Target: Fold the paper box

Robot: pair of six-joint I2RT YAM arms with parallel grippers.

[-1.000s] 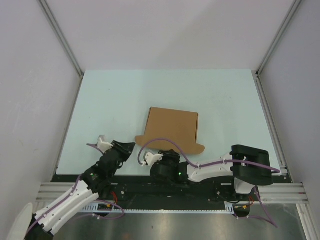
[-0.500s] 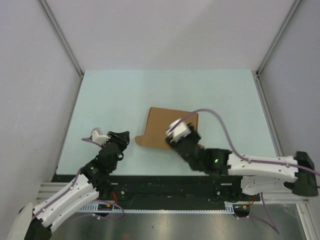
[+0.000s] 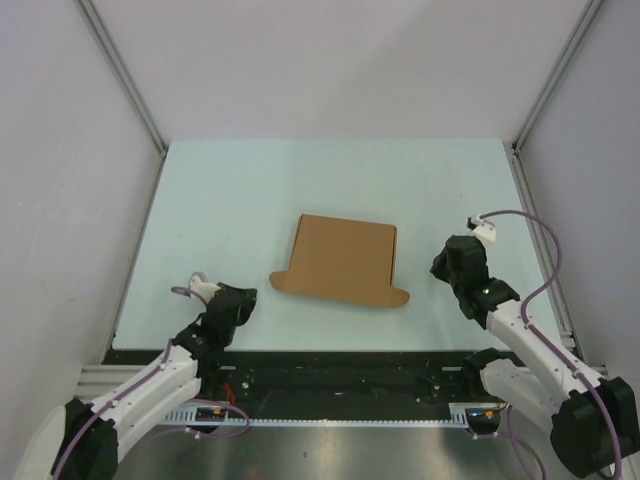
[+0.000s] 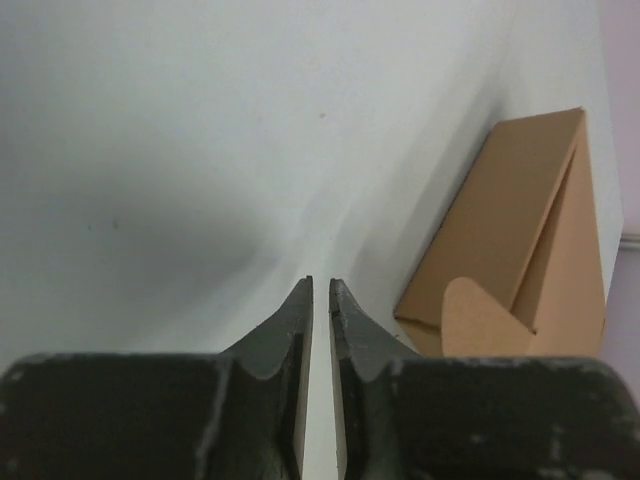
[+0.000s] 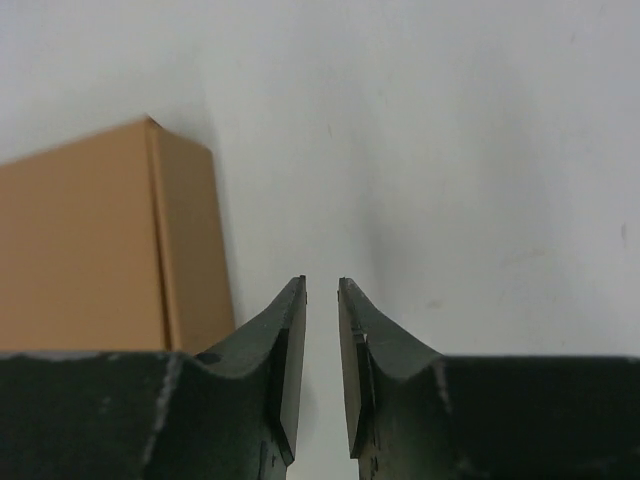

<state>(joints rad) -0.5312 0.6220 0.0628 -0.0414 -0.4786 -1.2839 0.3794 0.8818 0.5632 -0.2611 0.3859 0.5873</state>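
The paper box [image 3: 345,258] lies flat in the middle of the table, a brown cardboard rectangle with rounded tabs sticking out at both ends of its near edge. My left gripper [image 3: 240,296] is low over the table to the near left of the box, shut and empty. My right gripper [image 3: 447,262] is just right of the box, apart from it, part open and empty. In the left wrist view the box [image 4: 520,230] is to the right of my gripper [image 4: 321,280]. In the right wrist view the box [image 5: 90,245] is to the left of my gripper [image 5: 322,280].
The pale green table [image 3: 250,190] is bounded by white walls with metal rails at the left [image 3: 125,80] and right [image 3: 545,230]. A black strip and a metal rail [image 3: 340,385] run along the near edge by the arm bases.
My right arm has swung from the box's near edge, over the box, to the box's right side. My left gripper has shifted slightly. The box has not moved.
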